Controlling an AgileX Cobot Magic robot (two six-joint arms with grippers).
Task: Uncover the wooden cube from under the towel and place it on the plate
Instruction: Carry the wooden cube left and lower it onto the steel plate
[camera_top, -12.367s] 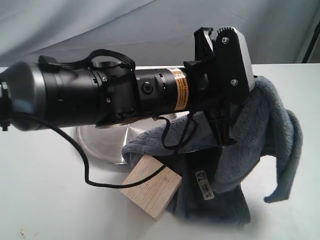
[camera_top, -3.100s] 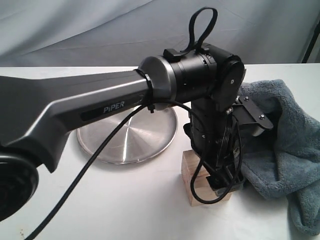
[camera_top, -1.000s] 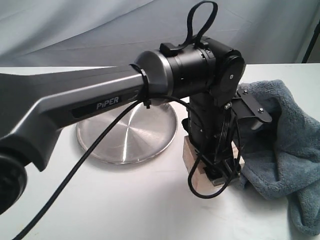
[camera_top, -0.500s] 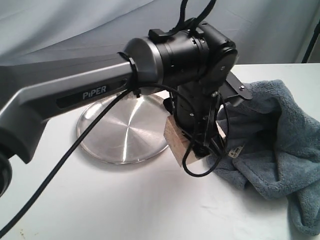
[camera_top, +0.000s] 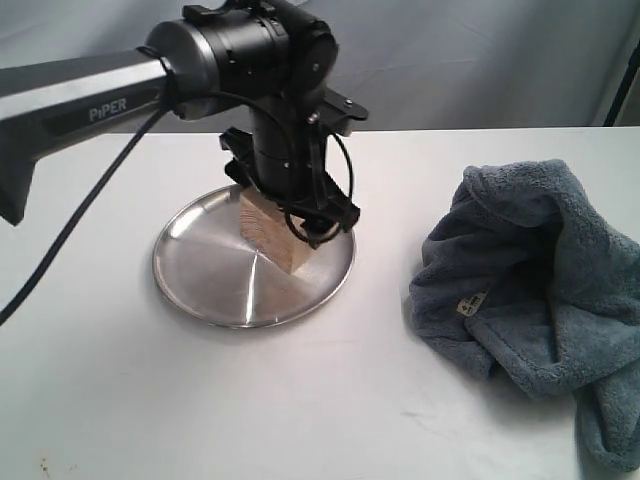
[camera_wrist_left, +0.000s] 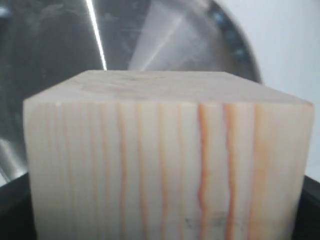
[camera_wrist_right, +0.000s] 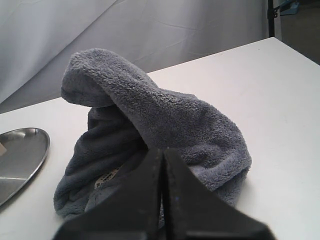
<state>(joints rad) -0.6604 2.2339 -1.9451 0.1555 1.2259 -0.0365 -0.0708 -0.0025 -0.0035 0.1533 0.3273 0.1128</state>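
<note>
The pale wooden cube (camera_top: 270, 233) is held tilted over the right half of the shiny steel plate (camera_top: 200, 290), its lowest corner at or just above the metal. My left gripper (camera_top: 287, 222) comes down from above and is shut on the cube. In the left wrist view the cube (camera_wrist_left: 165, 160) fills the frame, with the plate (camera_wrist_left: 55, 45) behind it. The blue-grey towel (camera_top: 530, 270) lies heaped to the right, its white label (camera_top: 472, 301) showing. My right gripper (camera_wrist_right: 162, 167) is shut and empty, pointing at the towel (camera_wrist_right: 150, 110); it is outside the exterior view.
The white table (camera_top: 300, 400) runs to a grey cloth backdrop (camera_top: 480, 60). The left arm's black cable (camera_top: 60, 240) hangs over the table's left side. A dark stand (camera_top: 625, 70) is at the far right edge.
My left gripper has lifted the cube from beside the towel and carried it left over the plate. The towel now lies heaped further to the right.
</note>
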